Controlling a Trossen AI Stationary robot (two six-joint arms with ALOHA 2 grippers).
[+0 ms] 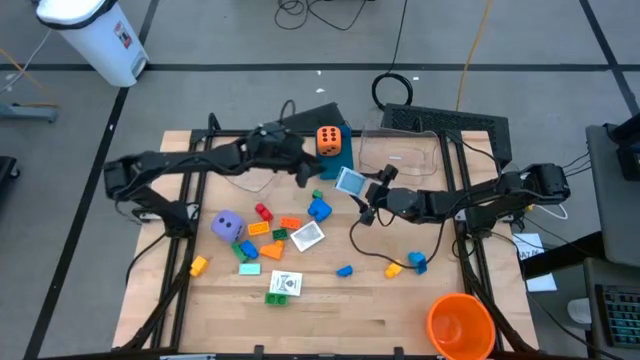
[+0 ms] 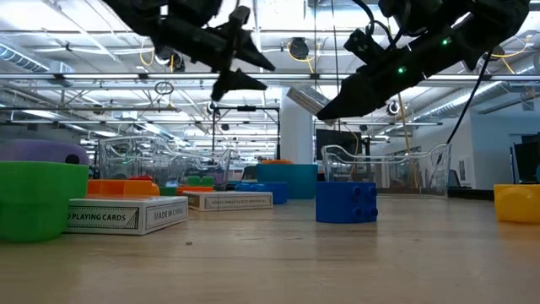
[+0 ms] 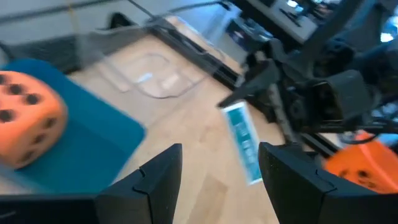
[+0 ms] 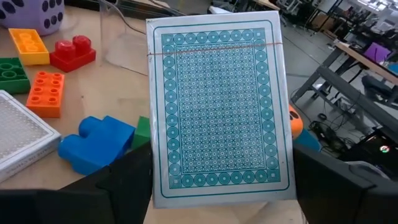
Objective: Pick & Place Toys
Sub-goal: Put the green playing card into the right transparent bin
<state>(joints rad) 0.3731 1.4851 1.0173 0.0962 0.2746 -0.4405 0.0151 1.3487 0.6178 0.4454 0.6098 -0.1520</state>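
The left arm reaches from the table's left edge across toward the far middle, its links bent in a shallow arc and raised above the surface. The left gripper (image 1: 303,172) hangs in the air with its two dark fingers (image 3: 155,180) parted and nothing between them. The right arm comes in from the table's right edge, stretched low toward the centre, also held off the table. The right gripper (image 1: 366,193) points toward the left one, and its fingers (image 4: 118,180) stand wide apart, pressed against the two long sides of a boxed pack of playing cards (image 4: 217,106) held upright. The two grippers are near each other, not touching.
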